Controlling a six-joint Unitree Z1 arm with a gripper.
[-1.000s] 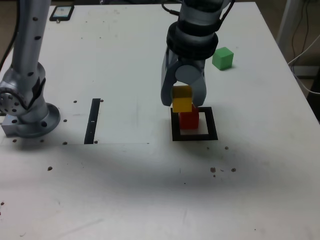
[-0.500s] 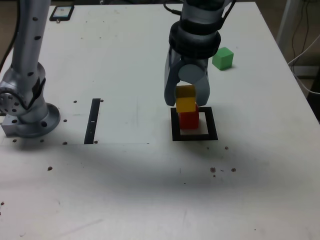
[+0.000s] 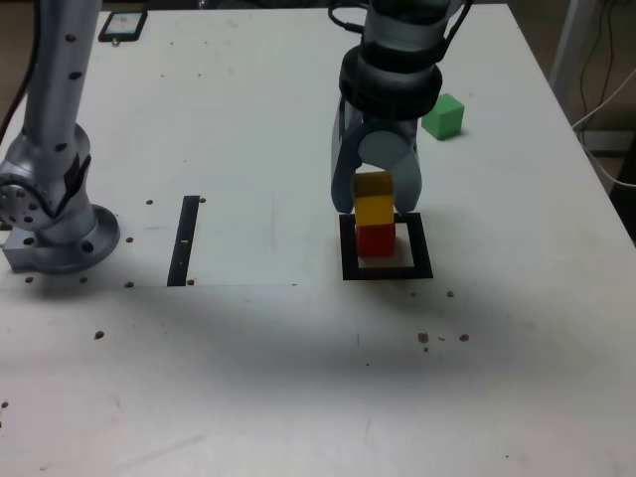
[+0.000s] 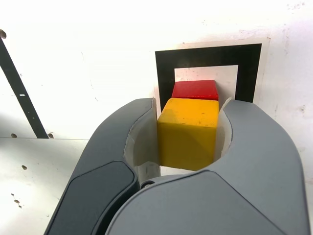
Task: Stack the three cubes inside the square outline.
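Wrist view: my gripper [image 4: 188, 128] clamped on yellow cube [image 4: 188, 132], sitting atop red cube [image 4: 194, 89] inside square outline [image 4: 165, 61]; white speckled worktop [image 3: 248, 358], no readable writing.

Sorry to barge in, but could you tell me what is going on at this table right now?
A single robot arm is stacking coloured cubes inside a black square outline on the white table. Its gripper is shut on the yellow cube, holding it directly above the red cube, which sits inside the outline. In the exterior view the yellow cube looks to be resting on the red one or very nearly so. The green cube lies apart, farther back on the table, not yet stacked.
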